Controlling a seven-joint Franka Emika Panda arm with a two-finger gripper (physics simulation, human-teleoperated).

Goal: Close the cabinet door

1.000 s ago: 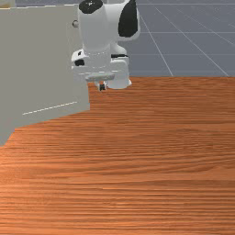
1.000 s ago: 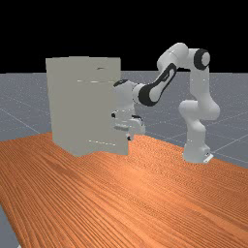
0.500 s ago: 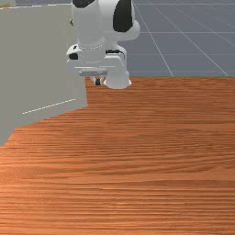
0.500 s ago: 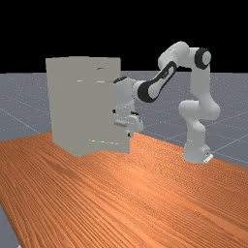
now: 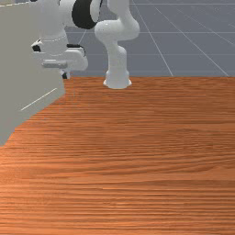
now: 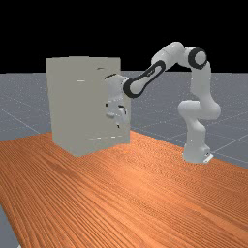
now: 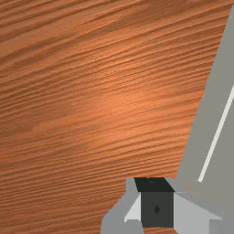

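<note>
Door (image 5: 27, 59): one, flat, pale grey; in the front view's left, ajar, its free edge toward the middle; in the far view it reaches rightward past the upright edge of the cabinet (image 6: 62, 104); its lower edge is above the table (image 5: 137, 160).
Lines (image 5: 39, 99): two, thin, whitish, on the door, one high and one low; the low one slanting near the lower edge in the front view; also to be seen on the door in the wrist view.
Cabinet: one, tall, boxy, same pale grey; in the far view's left, upright on the table.
Gripper (image 5: 65, 75): one, pointing down, low by the free edge of the door; whether released or clenched, cannot tell; in the wrist view the door lies just beside it; contact, cannot tell.
Arm (image 6: 169, 54): one, white and grey with black joints; bent high, reaching across the far view from right to left.
Base (image 6: 195, 154): one, white; on the table, well apart from the cabinet; near the middle of the front view.
Table: one, orange-brown wood, streaked grain; beneath gripper and door.
Floor (image 6: 230, 111): grey, marked with pale grid lines; beyond the table.
</note>
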